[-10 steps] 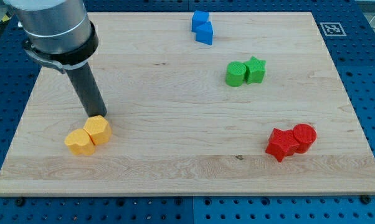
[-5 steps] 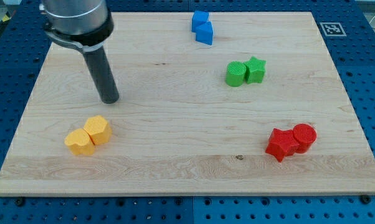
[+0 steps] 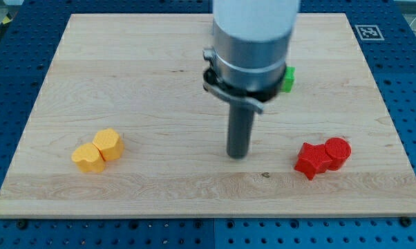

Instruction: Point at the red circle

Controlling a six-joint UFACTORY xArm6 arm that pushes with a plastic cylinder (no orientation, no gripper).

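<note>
I had my tip (image 3: 238, 155) sweeping low over the bare pale-wood desk (image 3: 159, 187) a little short of the red pair, because the red circle (image 3: 338, 151), a smooth squat cylinder near the desk's right edge, lay touching a red star-shaped block (image 3: 312, 159) on its left, so the star stood between my tip and the circle. The tool was a plain dark rod with nothing to open or close, gripping nothing. Two matte yellow blocks (image 3: 97, 151), rounded and touching, sat toward the left edge, and a sliver of green block (image 3: 288, 79) showed behind the grey arm housing.
</note>
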